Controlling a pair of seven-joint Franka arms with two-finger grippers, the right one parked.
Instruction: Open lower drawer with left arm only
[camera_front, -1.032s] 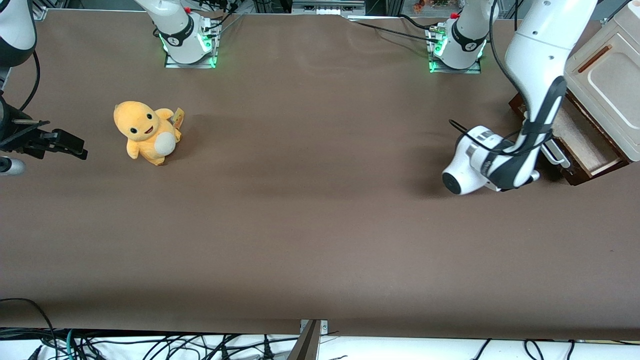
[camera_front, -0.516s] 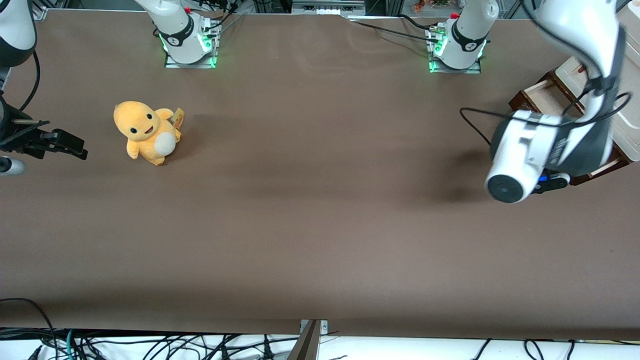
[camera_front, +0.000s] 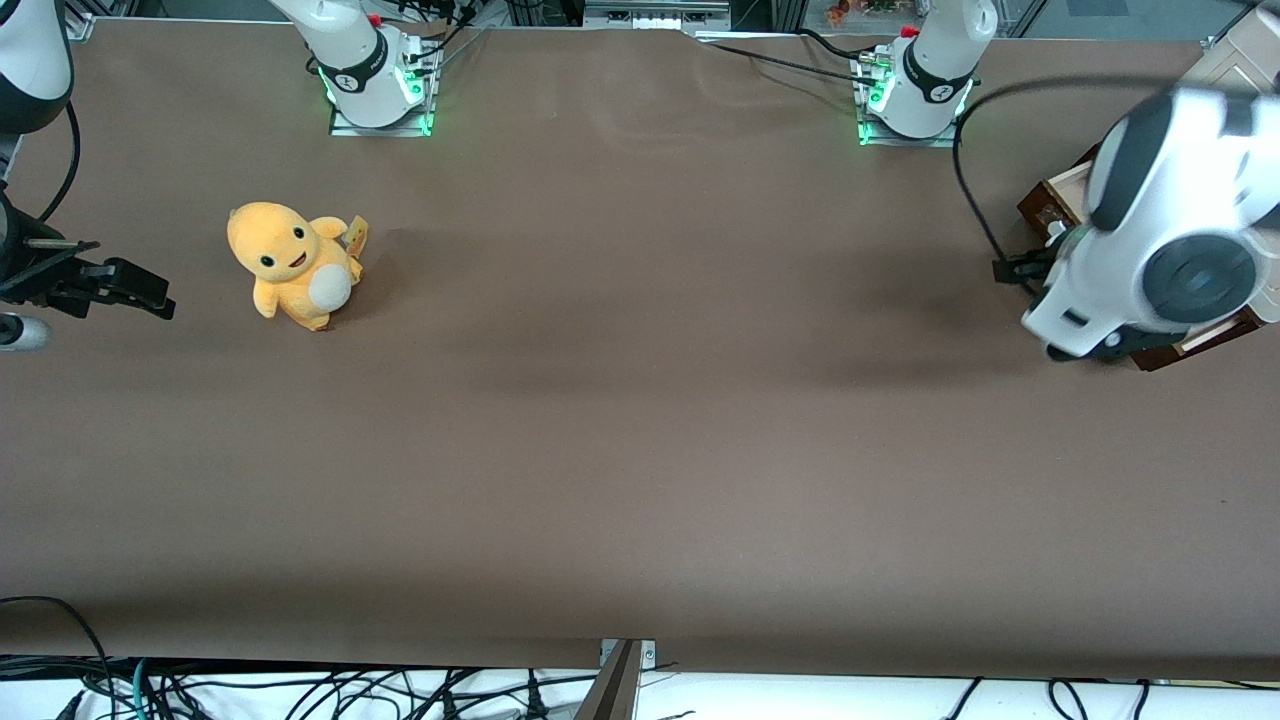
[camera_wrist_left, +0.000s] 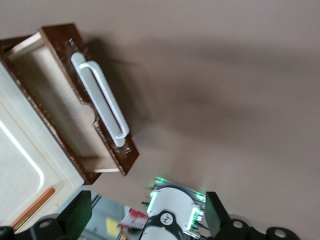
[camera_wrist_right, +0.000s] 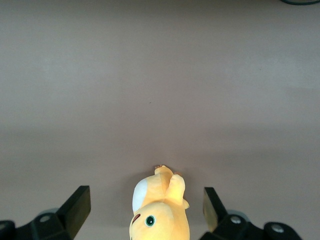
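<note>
Since a second ago my left arm (camera_front: 1170, 250) has risen clear of the white bar handle (camera_wrist_left: 102, 100), its wrist now hanging above the cabinet. From the plush toy (camera_front: 292, 263) at nine o'clock on the desk (camera_front: 620, 450), I look across to three o'clock: the lower drawer (camera_wrist_left: 75, 107) stands pulled out, pale inside showing. The pincer (camera_wrist_left: 145, 212) is spread, holding nothing, so I judge the pull finished.

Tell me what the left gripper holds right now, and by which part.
Nothing. The gripper is open and raised clear of the lower drawer, which stands pulled out; its white bar handle is free.
</note>
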